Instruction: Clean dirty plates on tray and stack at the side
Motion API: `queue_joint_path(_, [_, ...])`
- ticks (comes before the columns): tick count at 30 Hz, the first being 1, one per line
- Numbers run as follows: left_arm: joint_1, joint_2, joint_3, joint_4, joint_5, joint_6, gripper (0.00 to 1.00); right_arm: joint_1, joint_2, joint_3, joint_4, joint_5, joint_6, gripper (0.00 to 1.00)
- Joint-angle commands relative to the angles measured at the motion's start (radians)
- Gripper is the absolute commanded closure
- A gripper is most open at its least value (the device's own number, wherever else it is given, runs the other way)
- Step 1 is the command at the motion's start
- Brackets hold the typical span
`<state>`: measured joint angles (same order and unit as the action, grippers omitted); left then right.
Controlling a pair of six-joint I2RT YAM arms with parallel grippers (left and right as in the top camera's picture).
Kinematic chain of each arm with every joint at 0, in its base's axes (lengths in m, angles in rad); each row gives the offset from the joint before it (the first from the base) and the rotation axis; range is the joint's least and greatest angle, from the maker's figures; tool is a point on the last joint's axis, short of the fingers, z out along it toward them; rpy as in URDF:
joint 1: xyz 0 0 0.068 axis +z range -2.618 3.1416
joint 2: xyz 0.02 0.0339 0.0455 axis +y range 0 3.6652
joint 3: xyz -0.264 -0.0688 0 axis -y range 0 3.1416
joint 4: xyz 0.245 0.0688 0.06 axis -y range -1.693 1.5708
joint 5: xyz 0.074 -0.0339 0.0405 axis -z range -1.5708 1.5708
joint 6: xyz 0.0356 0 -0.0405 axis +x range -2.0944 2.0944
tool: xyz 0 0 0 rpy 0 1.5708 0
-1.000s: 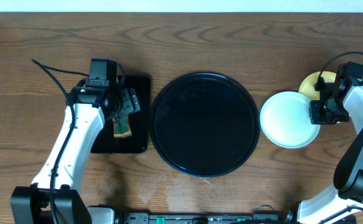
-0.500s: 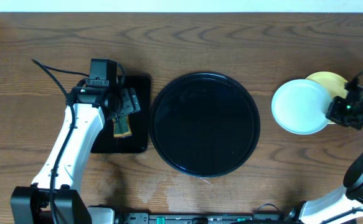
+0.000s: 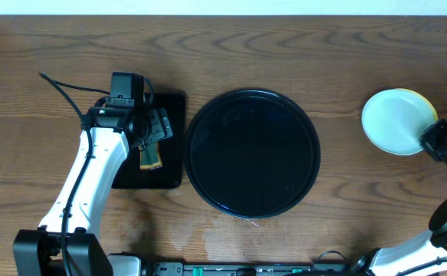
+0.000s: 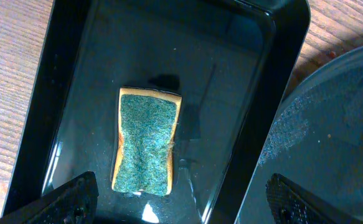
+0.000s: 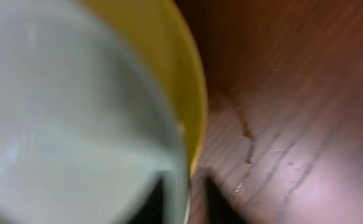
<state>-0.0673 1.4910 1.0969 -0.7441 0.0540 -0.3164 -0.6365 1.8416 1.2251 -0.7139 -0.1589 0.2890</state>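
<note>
A pale mint-blue plate (image 3: 390,121) lies over a pale yellow plate (image 3: 424,97) at the far right of the table; only the yellow rim shows. My right gripper (image 3: 435,140) is opening at the mint plate's near-right rim. In the right wrist view its two fingers (image 5: 184,200) straddle the mint plate's (image 5: 63,124) edge, above the yellow plate (image 5: 184,81). No third plate shows. The round black tray (image 3: 251,152) sits mid-table with nothing on it. My left gripper (image 3: 154,129) hangs open above a sponge.
A small black rectangular tray (image 3: 173,107) lies left of the round tray and holds a green-and-yellow sponge (image 3: 150,157). In the left wrist view the sponge (image 4: 147,140) lies between my open fingers (image 4: 184,199), with the round tray's rim (image 4: 293,118) at the right.
My right gripper has moved the mint-blue plate to the right and up, from beside the yellow plate to on top of it. The left arm has not moved.
</note>
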Motion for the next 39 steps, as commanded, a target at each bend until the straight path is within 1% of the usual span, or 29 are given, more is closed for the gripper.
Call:
queue_joint_path(1, [0.003, 0.002, 0.017, -0.003, 0.002, 0.002, 0.13, -0.008, 0.009, 0.018, -0.012, 0.069, 0.009, 0.53])
queue_joint_path(6, [0.003, 0.002, 0.017, -0.003, 0.002, 0.002, 0.13, -0.008, -0.006, 0.019, -0.023, 0.101, 0.002, 0.57])
queue_joint_path(8, [0.003, 0.002, 0.017, -0.003, 0.002, 0.002, 0.13, -0.005, -0.027, 0.019, -0.026, 0.069, -0.001, 0.59])
queue_joint_path(9, [0.003, 0.002, 0.017, -0.003, 0.002, 0.002, 0.13, -0.001, -0.042, 0.019, -0.020, 0.032, -0.024, 0.60])
queue_joint_path(11, [0.003, 0.002, 0.017, -0.003, 0.002, 0.002, 0.13, 0.013, -0.076, 0.019, -0.010, -0.051, -0.090, 0.69])
queue_joint_path(12, [0.003, 0.002, 0.017, -0.003, 0.002, 0.002, 0.13, 0.023, -0.093, 0.019, -0.011, -0.081, -0.106, 0.72])
queue_joint_path(13, [0.003, 0.002, 0.017, -0.003, 0.002, 0.002, 0.13, 0.042, -0.120, 0.019, -0.015, -0.119, -0.130, 0.71])
queue_joint_path(15, [0.003, 0.002, 0.017, -0.003, 0.002, 0.002, 0.13, 0.074, -0.153, 0.019, -0.035, -0.172, -0.159, 0.65])
queue_joint_path(18, [0.003, 0.002, 0.017, -0.003, 0.002, 0.002, 0.13, 0.155, -0.211, 0.019, -0.088, -0.242, -0.214, 0.62])
queue_joint_path(21, [0.003, 0.002, 0.017, -0.003, 0.002, 0.002, 0.13, 0.285, -0.264, 0.018, -0.164, -0.267, -0.246, 0.58])
queue_joint_path(26, [0.003, 0.002, 0.017, -0.003, 0.002, 0.002, 0.13, 0.518, -0.288, 0.018, -0.225, -0.263, -0.309, 0.56])
queue_joint_path(29, [0.003, 0.002, 0.017, -0.003, 0.002, 0.002, 0.13, 0.659, -0.287, 0.018, -0.229, -0.225, -0.313, 0.49])
queue_joint_path(33, [0.003, 0.002, 0.017, -0.003, 0.002, 0.002, 0.13, 0.805, -0.287, 0.018, -0.170, -0.152, -0.313, 0.42])
queue_joint_path(34, [0.003, 0.002, 0.017, -0.003, 0.002, 0.002, 0.13, 0.839, -0.287, 0.018, -0.150, -0.126, -0.313, 0.37])
queue_joint_path(35, [0.003, 0.002, 0.017, -0.001, 0.003, 0.002, 0.13, 0.864, -0.288, 0.018, -0.134, -0.109, -0.313, 0.22])
queue_joint_path(36, [0.003, 0.002, 0.017, 0.007, 0.003, 0.002, 0.13, 0.887, -0.288, 0.018, -0.121, -0.097, -0.313, 0.01])
queue_joint_path(39, [0.003, 0.002, 0.017, 0.024, 0.003, 0.002, 0.13, 0.944, -0.288, 0.018, -0.101, -0.073, -0.314, 0.01])
